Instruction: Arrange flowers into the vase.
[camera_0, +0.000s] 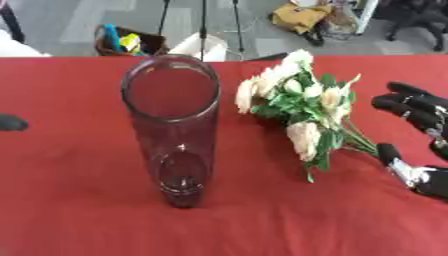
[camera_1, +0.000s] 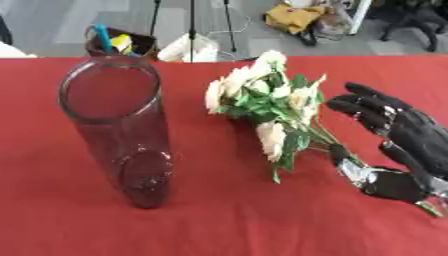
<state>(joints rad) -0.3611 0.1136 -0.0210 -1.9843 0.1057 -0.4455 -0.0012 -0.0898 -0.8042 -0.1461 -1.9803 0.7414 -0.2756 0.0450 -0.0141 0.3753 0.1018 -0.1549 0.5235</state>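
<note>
The fingers of the right hand are spread and only slightly bent, the thumb low toward the stems; they hold nothing. The bunch of flowers lies on the red surface just beside that hand, blooms pointing away, stems toward the palm. It looks light and soft, with blooms easily crushed, so the stems are probably the place to grip. The tall glass vase stands upright and empty, left of the flowers; it may tip easily.

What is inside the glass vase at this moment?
The vase holds no flowers; through its open mouth and clear wall only its base and the red tablecloth show. The bouquet lies outside, by the right hand.
</note>
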